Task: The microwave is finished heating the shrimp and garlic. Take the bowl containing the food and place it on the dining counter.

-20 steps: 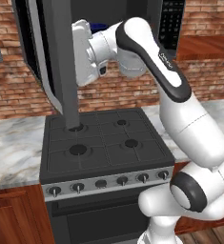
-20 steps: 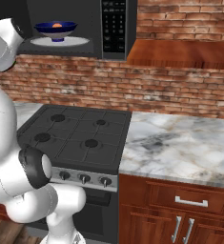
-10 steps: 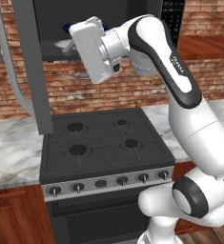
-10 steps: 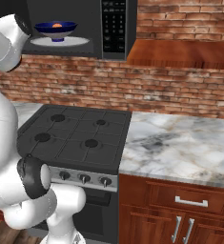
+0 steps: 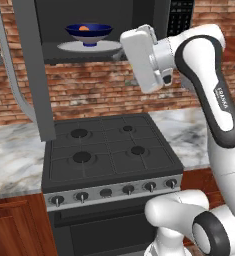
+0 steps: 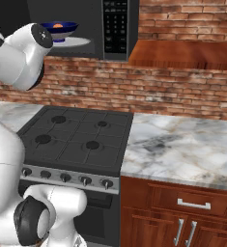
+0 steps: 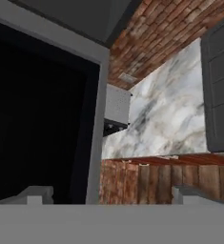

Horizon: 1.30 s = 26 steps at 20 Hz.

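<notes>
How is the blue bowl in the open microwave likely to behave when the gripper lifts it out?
The bowl looks rigid, so it should keep its shape. It is wide and shallow on a small foot, so an edge grip may tip it. The shrimp lies loose inside and could slide if the bowl tilts.

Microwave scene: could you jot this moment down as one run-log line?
microwave: door open | bowl: on turntable plate, food inside | hand: open, empty, beside opening | stove: below
</notes>
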{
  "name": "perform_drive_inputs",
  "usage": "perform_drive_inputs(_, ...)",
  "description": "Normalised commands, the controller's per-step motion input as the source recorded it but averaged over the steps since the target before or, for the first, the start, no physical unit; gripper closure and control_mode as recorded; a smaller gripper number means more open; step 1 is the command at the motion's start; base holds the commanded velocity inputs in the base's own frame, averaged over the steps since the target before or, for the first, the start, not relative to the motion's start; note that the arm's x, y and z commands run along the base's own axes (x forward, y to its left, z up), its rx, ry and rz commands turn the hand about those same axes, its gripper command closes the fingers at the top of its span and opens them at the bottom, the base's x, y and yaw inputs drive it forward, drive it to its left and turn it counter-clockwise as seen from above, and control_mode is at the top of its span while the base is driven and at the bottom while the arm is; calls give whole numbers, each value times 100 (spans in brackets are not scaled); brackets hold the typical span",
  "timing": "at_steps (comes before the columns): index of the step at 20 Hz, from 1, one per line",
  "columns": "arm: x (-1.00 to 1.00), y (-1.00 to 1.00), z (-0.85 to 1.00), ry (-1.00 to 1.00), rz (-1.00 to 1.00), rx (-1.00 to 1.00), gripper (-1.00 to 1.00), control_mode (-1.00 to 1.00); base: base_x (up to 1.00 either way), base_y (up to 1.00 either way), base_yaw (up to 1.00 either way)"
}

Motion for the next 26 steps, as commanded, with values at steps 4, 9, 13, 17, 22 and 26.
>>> perform_drive_inputs(4,16,-100,-8,-3,-41,0,-100,-100,0,0,0)
perform_drive_inputs(9,39,-95,10,0,-45,4,-100,-100,0,0,0)
perform_drive_inputs(13,95,-29,54,8,-25,8,-100,-100,0,0,0)
perform_drive_inputs(17,54,0,16,16,-2,0,-100,-100,0,0,0)
perform_drive_inputs(22,28,0,0,0,0,0,-100,-100,0,0,0)
perform_drive_inputs(26,69,9,0,0,0,0,-100,-100,0,0,0)
